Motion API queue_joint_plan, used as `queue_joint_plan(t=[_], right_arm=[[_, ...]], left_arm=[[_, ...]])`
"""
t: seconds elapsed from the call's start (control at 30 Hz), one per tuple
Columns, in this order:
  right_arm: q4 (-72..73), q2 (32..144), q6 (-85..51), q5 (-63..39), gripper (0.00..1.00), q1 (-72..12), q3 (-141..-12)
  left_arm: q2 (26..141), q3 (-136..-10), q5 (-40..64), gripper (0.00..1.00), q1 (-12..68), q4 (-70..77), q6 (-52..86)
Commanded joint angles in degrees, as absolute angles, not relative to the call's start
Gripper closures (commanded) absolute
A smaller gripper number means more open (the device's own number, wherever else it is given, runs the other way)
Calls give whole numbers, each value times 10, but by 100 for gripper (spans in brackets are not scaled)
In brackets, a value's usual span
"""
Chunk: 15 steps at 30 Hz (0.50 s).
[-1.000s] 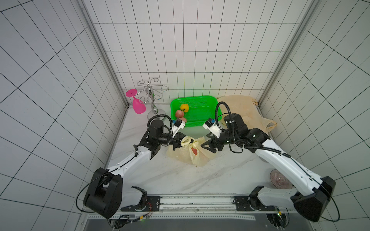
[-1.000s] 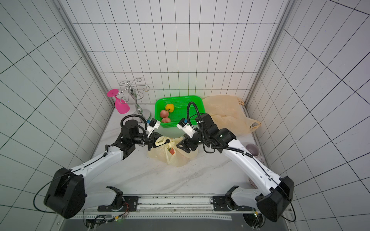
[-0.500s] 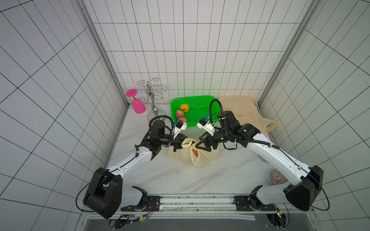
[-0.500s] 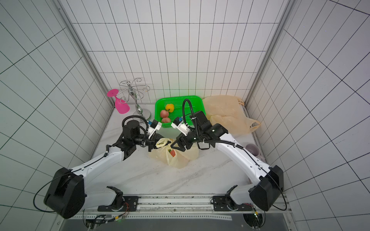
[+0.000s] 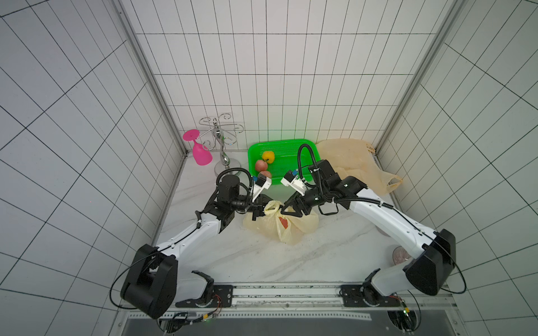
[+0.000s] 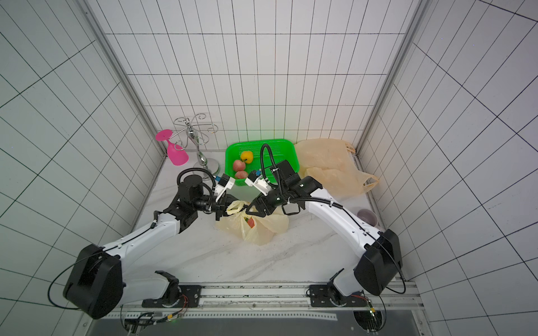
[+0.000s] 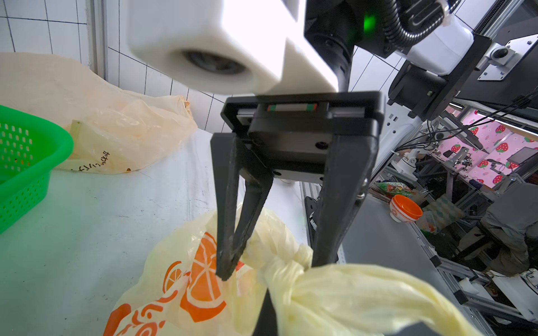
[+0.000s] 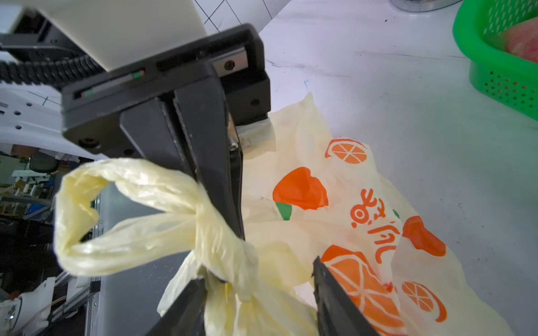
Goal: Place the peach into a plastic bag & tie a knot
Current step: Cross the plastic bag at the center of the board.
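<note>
Top views high, looking down; wrist views close, sharing bag (image 7: 180, 279)

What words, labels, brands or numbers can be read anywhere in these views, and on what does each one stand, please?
No text here can be quoted with confidence.
Orange lettering on the plastic bag, among its orange-slice drawings: stylised and turned, not readable.
Small dark print on the spare bag beside the green basket: too small and crumpled to read.
No other text shows.
</note>
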<state>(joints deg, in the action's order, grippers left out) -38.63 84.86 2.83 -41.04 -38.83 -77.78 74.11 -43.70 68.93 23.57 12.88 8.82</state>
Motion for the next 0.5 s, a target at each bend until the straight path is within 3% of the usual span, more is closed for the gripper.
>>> queue_joint_plan(t=[0.0, 0.2, 0.47], right_arm=[[-432, 868, 65, -383, 50, -405, -840], [-436, 875, 73, -322, 59, -423, -844], [-349, 846, 66, -173, 87, -452, -794]], left_arm=[[737, -458, 686, 100, 237, 137, 91], [741, -461, 682, 100, 238, 148, 113], [745, -447, 676, 100, 239, 194, 183]])
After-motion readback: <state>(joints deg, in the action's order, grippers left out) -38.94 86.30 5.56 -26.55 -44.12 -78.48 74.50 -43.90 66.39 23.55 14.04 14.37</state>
